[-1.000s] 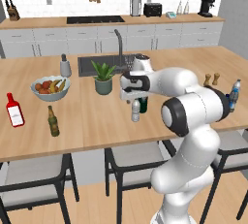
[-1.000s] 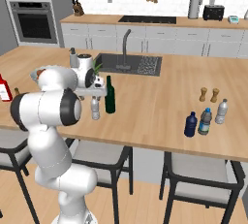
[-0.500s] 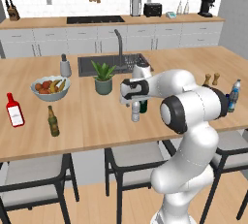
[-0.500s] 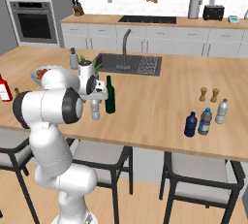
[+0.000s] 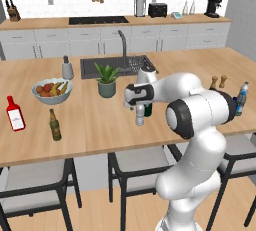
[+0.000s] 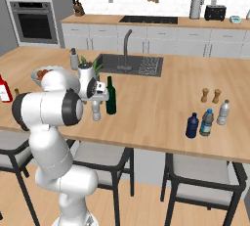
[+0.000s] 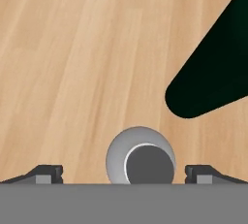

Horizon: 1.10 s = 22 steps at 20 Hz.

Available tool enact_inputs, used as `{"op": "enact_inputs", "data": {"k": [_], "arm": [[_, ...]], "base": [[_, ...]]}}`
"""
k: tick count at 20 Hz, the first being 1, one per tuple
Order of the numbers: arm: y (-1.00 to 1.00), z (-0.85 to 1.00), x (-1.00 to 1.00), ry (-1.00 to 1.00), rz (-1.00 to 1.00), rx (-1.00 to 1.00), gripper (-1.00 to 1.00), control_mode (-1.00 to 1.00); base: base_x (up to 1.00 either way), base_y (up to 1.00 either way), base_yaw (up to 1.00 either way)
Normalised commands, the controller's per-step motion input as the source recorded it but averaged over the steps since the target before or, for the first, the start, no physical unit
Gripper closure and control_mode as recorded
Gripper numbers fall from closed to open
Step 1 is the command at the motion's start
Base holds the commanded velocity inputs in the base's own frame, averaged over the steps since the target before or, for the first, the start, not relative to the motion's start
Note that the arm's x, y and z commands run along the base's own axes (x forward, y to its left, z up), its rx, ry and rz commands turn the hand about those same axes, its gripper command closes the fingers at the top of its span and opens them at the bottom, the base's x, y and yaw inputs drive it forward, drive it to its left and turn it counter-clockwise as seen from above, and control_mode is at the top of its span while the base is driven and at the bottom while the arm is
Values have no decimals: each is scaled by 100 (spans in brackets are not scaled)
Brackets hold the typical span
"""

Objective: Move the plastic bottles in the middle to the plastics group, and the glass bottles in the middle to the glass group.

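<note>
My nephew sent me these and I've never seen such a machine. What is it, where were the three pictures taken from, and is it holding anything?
It is a white robot arm in a computer-drawn kitchen. Two pictures look over it from behind, left and right. The third looks straight down from its hand. The gripper is open and holds nothing; a small clear bottle stands between its fingertips, beside a tall dark green bottle. On the wooden counter also stand a red bottle, a brown bottle, a fruit bowl and a potted plant.
</note>
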Motion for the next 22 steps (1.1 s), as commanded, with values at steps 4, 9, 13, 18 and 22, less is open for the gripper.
{"op": "enact_inputs", "data": {"k": [4,9,13,18,22], "arm": [[0,0,13,0,-1,0,-100,-100],[-1,0,0,0,-4,0,-100,-100],[-1,0,0,0,-7,0,-100,-100],[0,0,0,0,-12,0,-100,-100],[0,-7,0,0,-10,0,-100,-100]], "base": [[0,0,0],[0,0,0],[0,0,0],[0,0,0],[0,0,0]]}}
